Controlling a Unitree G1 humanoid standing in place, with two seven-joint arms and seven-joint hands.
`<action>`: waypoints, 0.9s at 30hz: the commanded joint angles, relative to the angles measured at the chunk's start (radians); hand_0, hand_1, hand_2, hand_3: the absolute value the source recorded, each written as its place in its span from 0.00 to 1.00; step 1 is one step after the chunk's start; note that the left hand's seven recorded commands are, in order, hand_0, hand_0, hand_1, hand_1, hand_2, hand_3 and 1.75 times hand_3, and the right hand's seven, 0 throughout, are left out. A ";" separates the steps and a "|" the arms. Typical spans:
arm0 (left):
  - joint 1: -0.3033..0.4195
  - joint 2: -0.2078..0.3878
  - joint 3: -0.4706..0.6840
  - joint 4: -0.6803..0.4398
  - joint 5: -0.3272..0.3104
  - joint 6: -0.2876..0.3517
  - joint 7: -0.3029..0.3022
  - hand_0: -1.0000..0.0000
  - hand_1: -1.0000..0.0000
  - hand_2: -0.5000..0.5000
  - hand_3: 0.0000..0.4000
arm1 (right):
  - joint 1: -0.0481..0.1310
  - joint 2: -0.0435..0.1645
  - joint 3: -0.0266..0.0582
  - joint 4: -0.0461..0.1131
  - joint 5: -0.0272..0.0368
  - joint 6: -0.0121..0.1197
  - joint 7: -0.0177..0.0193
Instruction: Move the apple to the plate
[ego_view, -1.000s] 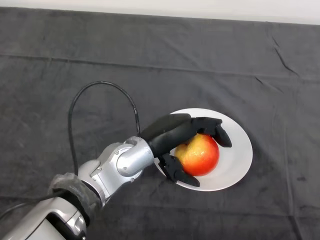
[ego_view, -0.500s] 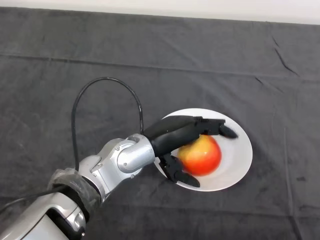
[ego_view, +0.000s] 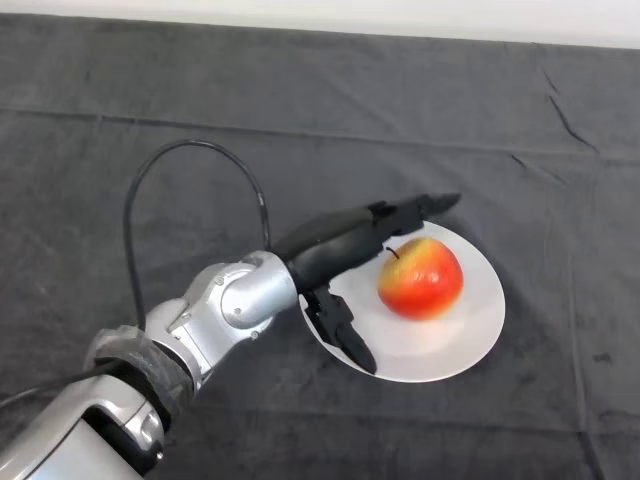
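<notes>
Resting on the white plate (ego_view: 470, 340), red-yellow apple (ego_view: 421, 278), stem up, fingers (ego_view: 400, 215) straight, holding nothing

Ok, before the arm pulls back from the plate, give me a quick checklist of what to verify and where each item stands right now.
1. Apple resting on the white plate: ok.
2. Left hand released: ok, fingers straight, thumb spread, nothing held.
3. Clear gap between hand and apple: cannot tell; the fingers pass close along its far side and may brush it.
4. Apple settled, not rolling: cannot tell from one moment.
5. Plate fully on the dark cloth, away from the table edge: ok.
6. Withdrawal path toward the lower left free of objects: ok.
</notes>
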 joint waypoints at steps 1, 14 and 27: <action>-0.072 0.022 0.029 0.022 -0.027 -0.005 0.023 1.00 1.00 0.50 0.00 | 0.114 0.162 -0.0019 0.101 0.0244 0.106 -0.0031; -0.100 0.063 0.205 0.053 -0.134 -0.043 0.106 1.00 1.00 0.50 0.00 | 0.113 0.163 -0.0009 0.101 0.0264 0.105 -0.0023; -0.103 0.157 0.358 0.053 -0.219 -0.081 0.112 1.00 1.00 0.50 0.00 | 0.111 0.163 -0.0010 0.102 0.0285 0.100 -0.0006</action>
